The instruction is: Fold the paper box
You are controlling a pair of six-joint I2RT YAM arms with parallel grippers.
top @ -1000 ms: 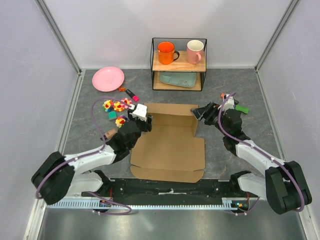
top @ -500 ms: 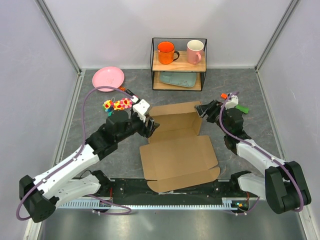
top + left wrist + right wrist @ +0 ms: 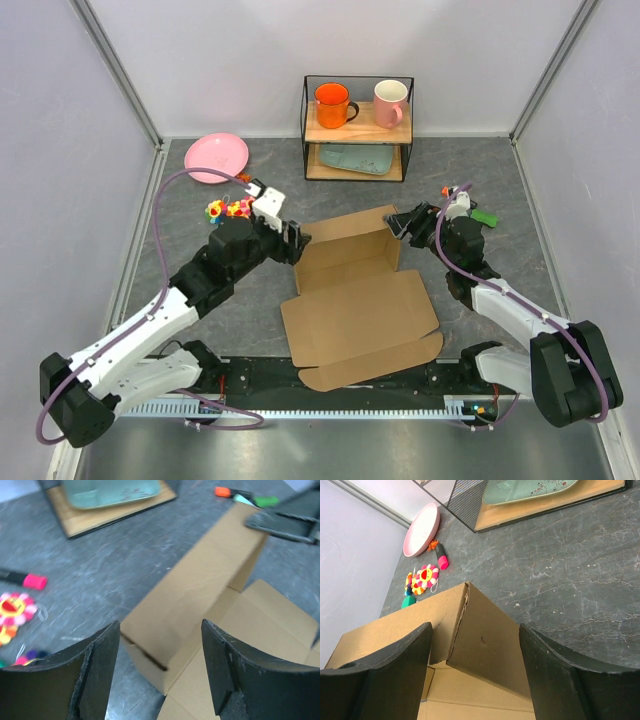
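Observation:
The paper box [image 3: 360,318] is plain brown cardboard. Its big panel lies flat at the table's middle, and its back wall [image 3: 345,235] stands up with short end flaps bent forward. My left gripper [image 3: 296,240] is open just left of the wall's left corner. In the left wrist view that corner of the box [image 3: 165,630] lies ahead between the spread fingers, untouched by my left gripper [image 3: 161,625]. My right gripper [image 3: 400,222] is open at the wall's right end. In the right wrist view the right end flap of the box [image 3: 490,640] stands between the fingers of my right gripper [image 3: 475,630], not pinched.
A black wire shelf [image 3: 357,128] at the back holds an orange mug [image 3: 331,104], a pink mug [image 3: 390,103] and a teal tray [image 3: 358,158]. A pink plate [image 3: 216,157], flower toys [image 3: 228,209] and a pink marker [image 3: 22,579] lie back left. A green marker [image 3: 485,217] lies beside the right arm.
The box has slid right and toward the near edge, turning slightly, with its back wall raised. My left arm has stretched out and its gripper has come off the left corner. The right gripper barely moved.

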